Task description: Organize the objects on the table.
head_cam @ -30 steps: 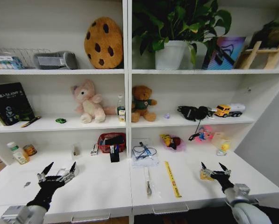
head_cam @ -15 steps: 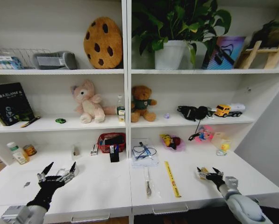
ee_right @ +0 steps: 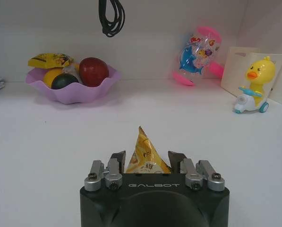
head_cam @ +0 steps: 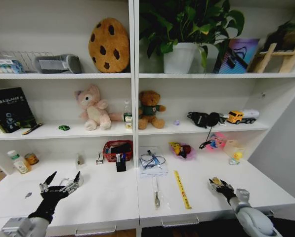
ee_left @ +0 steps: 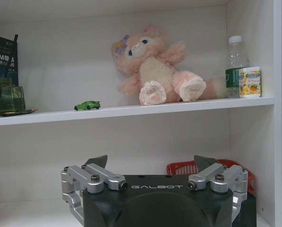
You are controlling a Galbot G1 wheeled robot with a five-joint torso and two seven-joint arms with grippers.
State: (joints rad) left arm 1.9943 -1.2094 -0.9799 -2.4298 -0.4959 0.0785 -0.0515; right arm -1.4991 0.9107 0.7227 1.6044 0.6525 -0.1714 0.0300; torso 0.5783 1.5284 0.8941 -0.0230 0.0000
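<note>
On the right of the white table [head_cam: 103, 197], my right gripper [head_cam: 219, 183] is down at a small yellow snack packet [ee_right: 144, 163]. Its fingers [ee_right: 117, 160] are closing around both sides of the packet, but it is not yet shut on it. My left gripper [head_cam: 64, 176] hovers open over the table's left part with nothing between its fingers [ee_left: 97, 162]. A tiny green toy car [ee_left: 87, 105] stands on the middle shelf left of the pink plush, also seen in the head view as the car [head_cam: 64, 128]. Pens stand in a black holder [head_cam: 121, 161].
A yellow ruler [head_cam: 182, 189] and a metal tool [head_cam: 157, 193] lie mid-table. A purple fruit bowl [ee_right: 72, 82], pink toy hammer [ee_right: 200, 54] and duck toy [ee_right: 254, 87] stand behind the packet. A red basket [head_cam: 117, 149] and bottles [head_cam: 19, 162] line the back.
My right gripper has moved down onto the yellow packet and its fingers have narrowed from wide open to about half open around it. The left arm has stayed still.
</note>
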